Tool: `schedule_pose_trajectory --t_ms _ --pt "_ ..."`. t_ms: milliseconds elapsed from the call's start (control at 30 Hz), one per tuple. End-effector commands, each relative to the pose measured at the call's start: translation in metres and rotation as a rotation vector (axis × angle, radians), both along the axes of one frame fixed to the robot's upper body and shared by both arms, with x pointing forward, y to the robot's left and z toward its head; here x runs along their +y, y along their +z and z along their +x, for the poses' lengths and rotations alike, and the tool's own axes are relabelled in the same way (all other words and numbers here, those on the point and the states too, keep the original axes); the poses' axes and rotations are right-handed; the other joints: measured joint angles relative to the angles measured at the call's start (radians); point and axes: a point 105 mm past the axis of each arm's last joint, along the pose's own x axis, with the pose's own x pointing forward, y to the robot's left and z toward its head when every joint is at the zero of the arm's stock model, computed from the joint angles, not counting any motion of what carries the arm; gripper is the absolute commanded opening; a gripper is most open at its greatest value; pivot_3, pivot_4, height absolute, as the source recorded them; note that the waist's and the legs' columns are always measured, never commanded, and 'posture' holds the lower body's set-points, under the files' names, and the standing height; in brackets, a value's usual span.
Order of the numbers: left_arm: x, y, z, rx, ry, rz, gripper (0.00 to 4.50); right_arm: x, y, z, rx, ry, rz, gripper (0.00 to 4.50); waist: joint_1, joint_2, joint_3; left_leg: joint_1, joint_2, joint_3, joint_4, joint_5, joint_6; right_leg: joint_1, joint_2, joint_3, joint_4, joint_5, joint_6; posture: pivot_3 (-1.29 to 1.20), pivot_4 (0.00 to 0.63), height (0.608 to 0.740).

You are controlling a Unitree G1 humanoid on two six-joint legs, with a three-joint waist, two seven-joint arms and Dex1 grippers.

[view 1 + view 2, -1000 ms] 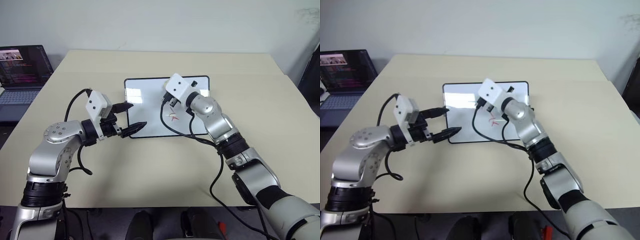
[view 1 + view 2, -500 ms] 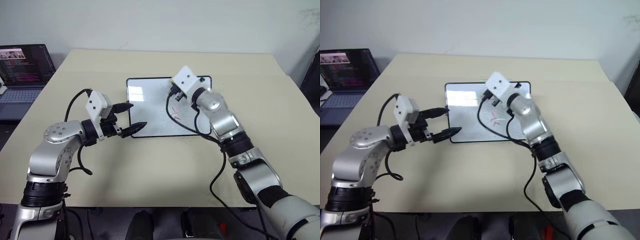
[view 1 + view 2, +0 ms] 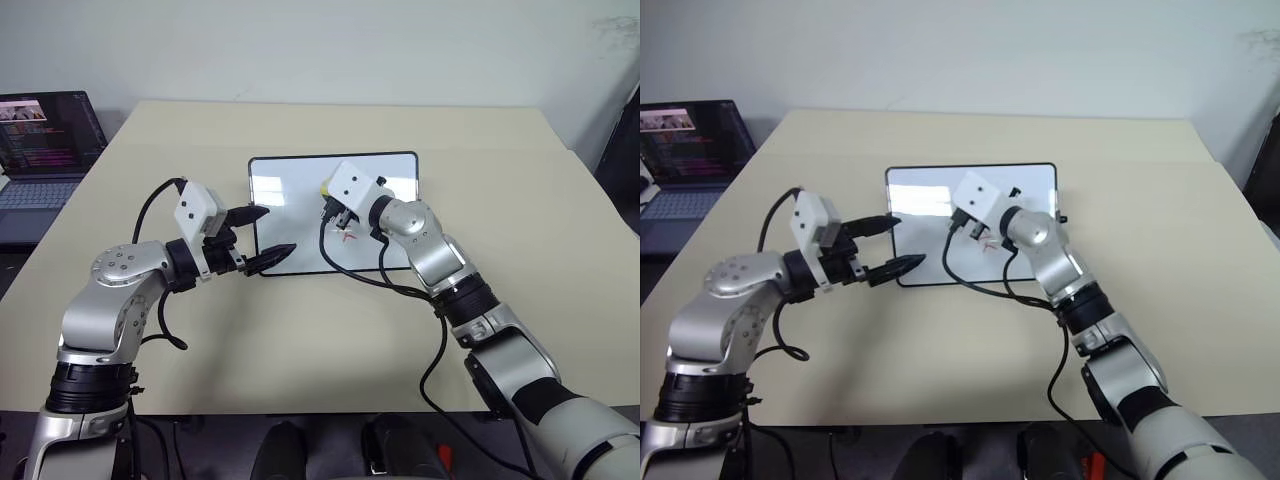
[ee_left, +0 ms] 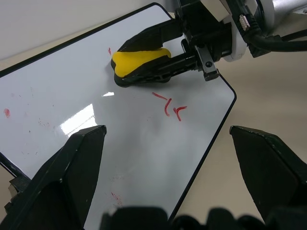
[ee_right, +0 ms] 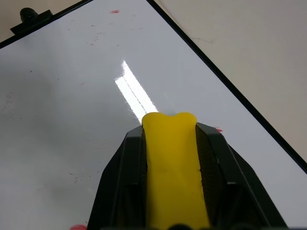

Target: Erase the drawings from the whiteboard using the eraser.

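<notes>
The whiteboard [image 3: 290, 215] lies flat in the middle of the table, its black frame showing all round. Red drawings [image 4: 170, 104] remain near its centre, small curved strokes also seen as drawings [image 3: 347, 233] just under my right wrist. My right gripper [image 5: 170, 132] is shut on the yellow eraser [image 4: 139, 60], held low over the board just beyond the red marks. The eraser [image 3: 327, 186] peeks out beside the white wrist block. My left gripper [image 3: 263, 235] stands open at the board's left edge, with one fingertip by the near left corner.
An open laptop [image 3: 45, 140] sits at the far left, beyond the table's edge. Black cables hang from my right wrist across the board's near edge. Faint red smudges [image 4: 6, 112] dot the board's surface. Bare beige tabletop [image 3: 330, 340] surrounds the board.
My right gripper swung with the eraser toward the board's far right, then came back nearer over the red marks. The left arm kept still.
</notes>
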Motion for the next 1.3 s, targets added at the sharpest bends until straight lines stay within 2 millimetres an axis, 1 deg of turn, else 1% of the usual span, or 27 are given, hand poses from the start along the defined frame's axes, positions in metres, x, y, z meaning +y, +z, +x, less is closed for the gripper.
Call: schedule_pose_trajectory --t_ms 33,200,333,433,500,567,633,667,733,867,967,1100,1133,1200,1300 --pt "-0.003 0.012 -0.002 -0.057 -0.019 0.003 4.5 -0.017 0.034 0.011 -0.12 -0.089 0.06 1.1 0.001 0.0 0.0 0.0 0.0 0.0 0.0 0.0 0.0 0.0 0.0 0.0 0.0 0.0 0.0 0.0 0.15 0.74" --pt "-0.004 0.012 -0.002 -0.058 -0.022 0.001 4.5 -0.014 0.027 0.012 -0.093 -0.078 0.042 1.1 0.002 0.0 0.0 -0.001 0.0 0.0 -0.001 0.0 0.0 0.0 0.0 0.0 -0.001 0.0 0.0 0.0 0.15 0.74" --pt "-0.004 0.012 -0.002 -0.059 -0.021 -0.001 4.5 -0.003 -0.012 -0.003 0.068 0.027 -0.054 1.1 0.0 0.0 0.0 -0.001 0.0 0.0 -0.001 0.0 0.0 0.0 0.0 0.0 -0.001 0.0 0.0 0.0 0.15 0.74" --pt "-0.004 0.011 -0.003 -0.053 -0.026 0.002 4.5 0.001 -0.018 -0.009 0.096 0.057 -0.068 1.1 0.0 0.0 0.0 0.0 0.0 0.0 -0.001 0.0 0.0 0.0 0.0 0.0 -0.001 0.0 0.0 0.0 0.15 0.74" --pt "-0.006 0.01 -0.002 -0.053 -0.028 0.001 4.5 -0.003 -0.012 -0.006 0.052 0.02 -0.052 1.1 0.0 0.0 0.0 0.0 0.0 0.0 0.0 0.0 0.0 0.0 0.0 0.0 0.0 0.0 0.0 0.0 0.15 0.74" --pt "-0.006 0.011 -0.002 -0.053 -0.03 -0.001 4.5 -0.011 0.009 0.004 -0.036 -0.049 -0.005 1.1 0.001 0.0 0.0 0.0 0.0 0.0 0.0 0.0 0.0 0.0 0.0 0.0 0.0 0.0 0.0 0.0 0.15 0.74" --pt "-0.007 0.01 -0.002 -0.051 -0.033 0.0 4.5 -0.017 0.024 0.009 -0.097 -0.09 0.031 1.1 0.001 0.0 0.0 0.0 0.0 0.0 0.0 0.0 0.0 0.0 0.0 0.0 0.0 0.0 0.0 0.0 0.15 0.74" --pt "-0.007 0.01 -0.003 -0.051 -0.033 0.001 4.5 -0.018 0.028 0.01 -0.114 -0.1 0.041 1.1 0.002 0.0 0.0 0.0 0.0 0.0 0.0 0.0 0.0 0.0 0.0 0.0 0.0 0.0 0.0 0.0 0.15 0.74" --pt "-0.007 0.01 -0.003 -0.049 -0.034 0.001 4.5 -0.02 0.027 0.011 -0.112 -0.105 0.031 1.1 0.003 0.0 0.0 0.0 0.0 0.0 0.0 0.0 0.0 0.0 0.0 0.0 0.0 0.0 0.0 0.0 0.15 0.74" --pt "-0.007 0.01 -0.003 -0.05 -0.034 -0.001 4.5 -0.024 0.006 0.011 -0.026 -0.094 -0.018 1.1 0.002 0.0 0.0 -0.001 0.0 0.0 0.0 0.0 0.0 0.0 0.0 0.0 -0.001 0.0 0.0 0.0 0.15 0.74" --pt "-0.007 0.01 -0.003 -0.05 -0.032 -0.001 4.5 -0.023 -0.013 0.004 0.067 -0.047 -0.063 1.1 0.002 0.0 0.0 -0.001 0.0 0.0 -0.001 0.0 0.0 0.0 0.0 0.0 -0.002 0.0 0.0 0.0 0.15 0.74" --pt "-0.007 0.01 -0.003 -0.049 -0.035 -0.003 4.5 -0.024 -0.028 -0.003 0.134 -0.012 -0.116 1.1 0.002 0.0 0.0 0.002 0.0 0.0 0.0 0.0 0.0 0.002 0.0 0.0 0.0 0.0 0.0 0.0 0.15 0.74" --pt "-0.008 0.01 -0.003 -0.049 -0.036 -0.003 4.5 -0.023 -0.028 -0.004 0.134 -0.009 -0.119 1.1 0.002 0.0 0.0 0.002 0.0 0.0 0.0 0.0 0.0 0.002 0.0 0.0 0.0 0.0 0.0 0.0 0.15 0.74" --pt "-0.008 0.01 -0.002 -0.05 -0.038 -0.003 4.5 -0.024 -0.02 -0.001 0.086 -0.033 -0.103 1.1 0.002 0.0 0.0 0.004 0.0 0.0 0.0 0.0 0.0 0.003 0.0 0.0 0.0 0.0 0.0 0.0 0.15 0.74" --pt "-0.008 0.01 -0.002 -0.048 -0.041 -0.002 4.5 -0.031 0.009 0.01 -0.045 -0.114 -0.033 1.1 0.002 0.0 0.0 0.004 -0.001 0.0 0.0 0.0 0.0 0.003 0.0 0.0 0.0 0.0 0.0 0.0 0.15 0.74"
